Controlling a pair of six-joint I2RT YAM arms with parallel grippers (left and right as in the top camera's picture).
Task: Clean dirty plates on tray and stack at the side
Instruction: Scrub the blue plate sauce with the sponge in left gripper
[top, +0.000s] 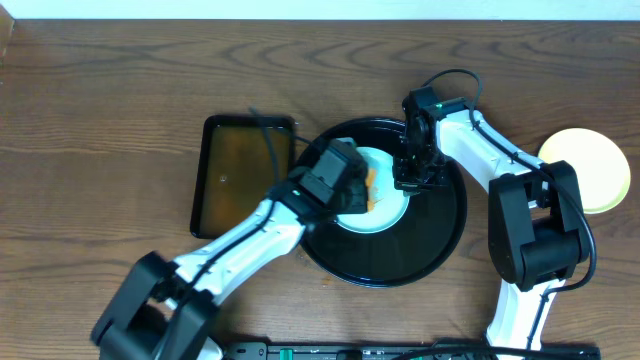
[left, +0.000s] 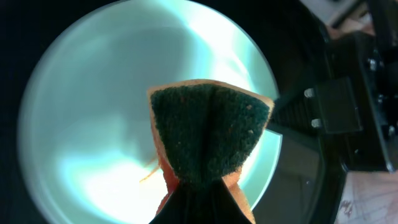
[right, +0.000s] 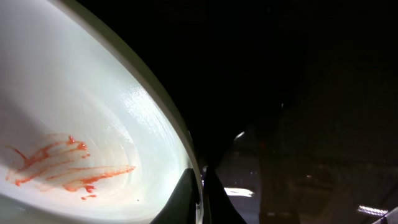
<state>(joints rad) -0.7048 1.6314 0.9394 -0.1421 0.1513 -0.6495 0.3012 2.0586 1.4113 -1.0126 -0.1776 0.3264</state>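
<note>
At the left a rectangular brown tray (top: 245, 170) lay on the surface (top: 100, 100). Just beside it the round black tray (top: 440, 240) held one mint plate (top: 385, 215), smeared with orange streaks (right: 62, 165). The left fingers (left: 199, 208) pinched a folded sponge (left: 208, 140) over that plate, and the right fingers (right: 210, 205) clamped its rim. A yellow plate (top: 590, 170) sat far right, with bare wood around it.

Overhead view looked straight down on the whole table (top: 100, 100), left wrist view faced down close over a plate (left: 93, 112), right wrist view skimmed the same plate's rim.
</note>
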